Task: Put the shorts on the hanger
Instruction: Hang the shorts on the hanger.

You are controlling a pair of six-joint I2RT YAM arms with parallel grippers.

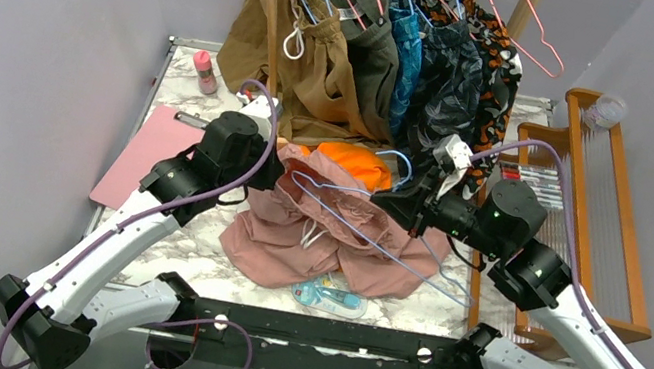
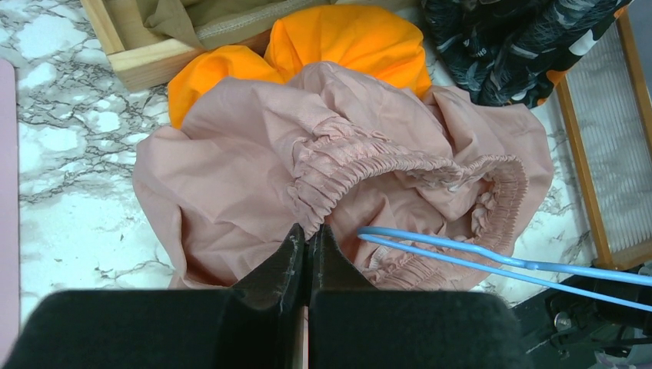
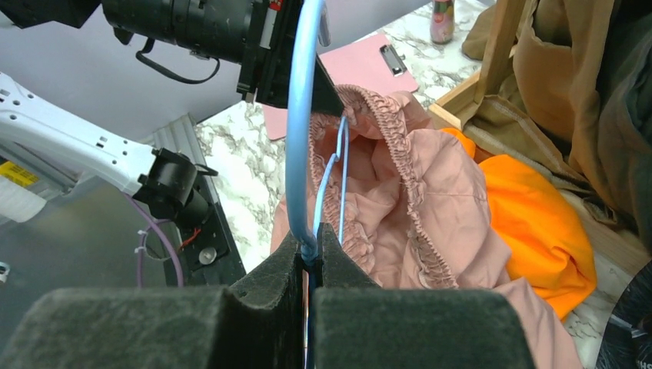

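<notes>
The dusty pink shorts (image 1: 293, 240) lie bunched on the marble table, waistband up. My left gripper (image 1: 277, 168) is shut on the gathered waistband (image 2: 338, 157), at the band's near end; in the left wrist view the fingertips (image 2: 309, 231) pinch the fabric. My right gripper (image 1: 405, 208) is shut on the light blue hanger (image 1: 364, 237). In the right wrist view its wire (image 3: 296, 115) rises from between the closed fingers (image 3: 310, 246). The hanger's thin arm (image 2: 461, 250) reaches into the waist opening, just right of the left gripper.
Bright orange shorts (image 1: 354, 162) lie behind the pink ones. Brown and dark patterned clothes (image 1: 309, 60) hang at the back, with pink hangers (image 1: 533, 28) above. A pink clipboard (image 1: 145, 156) and bottle (image 1: 206, 72) sit left, a wooden rack (image 1: 606, 193) right, a teal packet (image 1: 328, 297) in front.
</notes>
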